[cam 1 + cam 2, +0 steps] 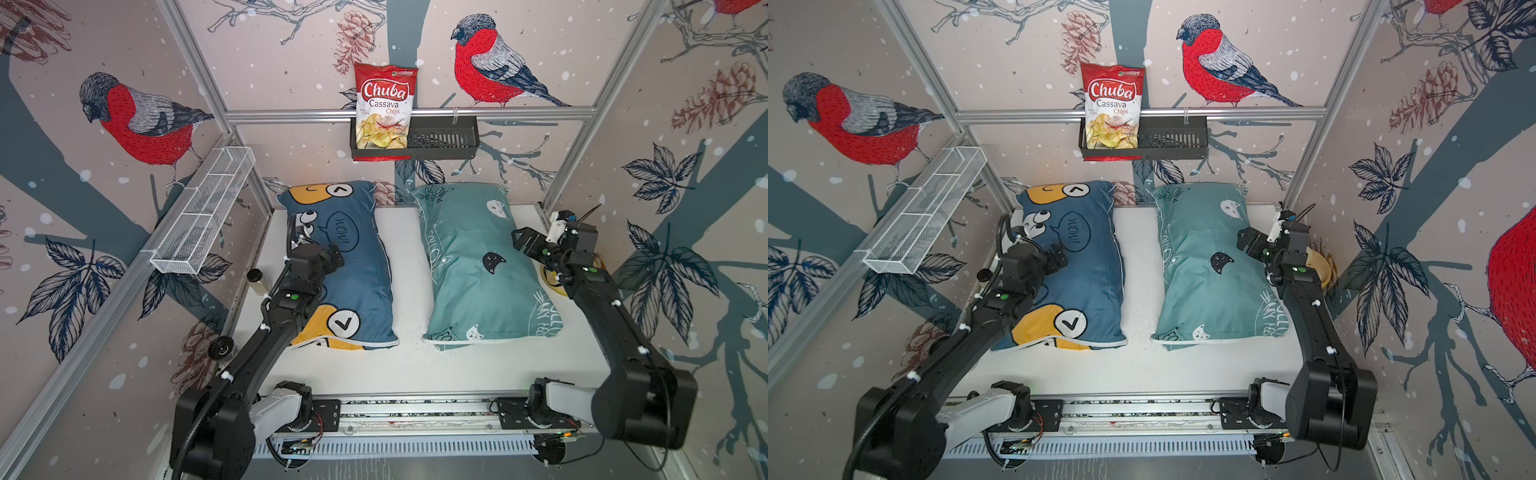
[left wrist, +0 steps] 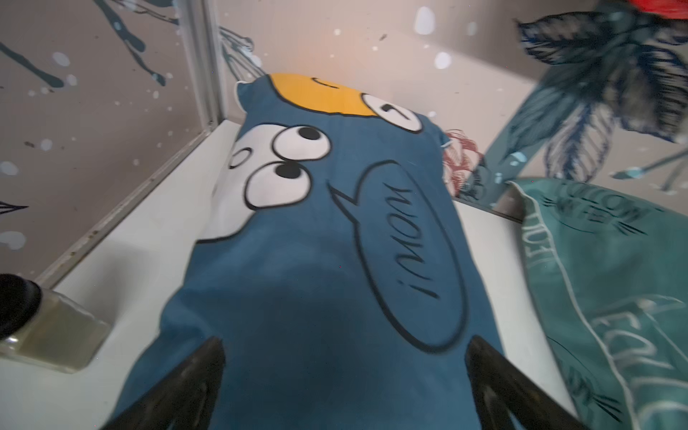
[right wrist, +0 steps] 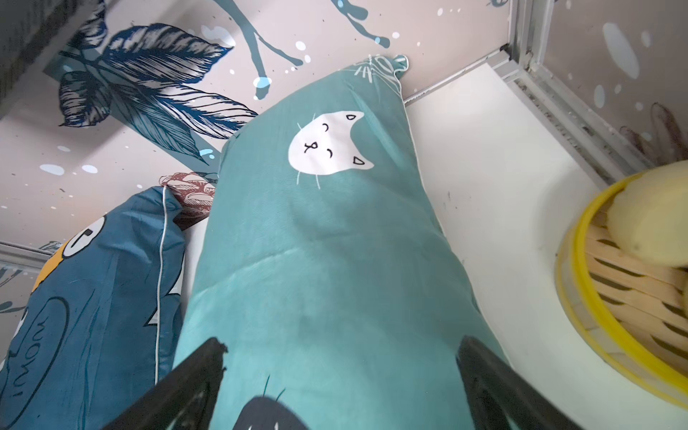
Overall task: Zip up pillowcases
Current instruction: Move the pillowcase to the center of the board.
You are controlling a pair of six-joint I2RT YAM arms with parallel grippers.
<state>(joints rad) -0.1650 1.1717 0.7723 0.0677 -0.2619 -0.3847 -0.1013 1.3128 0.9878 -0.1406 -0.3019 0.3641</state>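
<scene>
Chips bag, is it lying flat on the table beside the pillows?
No, the chips bag stands upright in the black basket that hangs on the back rail.

The table point(image 1: 407, 365) is white and flat, enclosed by an aluminium frame point(image 1: 519, 111). The wall panels carry wallpaper with red-breasted birds point(image 1: 486, 62), pine cones and leaves.

A black slotted basket point(image 1: 444, 141) hangs from the back rail. A red-and-white chips bag point(image 1: 385, 106), marked "Chuba Cassava Chips", stands upright in the basket's left end, and its top rises above the rail.

A long white wire basket point(image 1: 203, 212), divided into compartments, is mounted along the left rail.

At the left table edge:
- A clear jar point(image 1: 256, 282) with a black lid
- A small black wheel point(image 1: 221, 347), nearer the front, beside the frame

Near the right table edge is a round slatted steamer point(image 3: 610, 298) with a yellow rim. A pale yellow item point(image 3: 655, 216) lies in it, kind not discernible
</scene>
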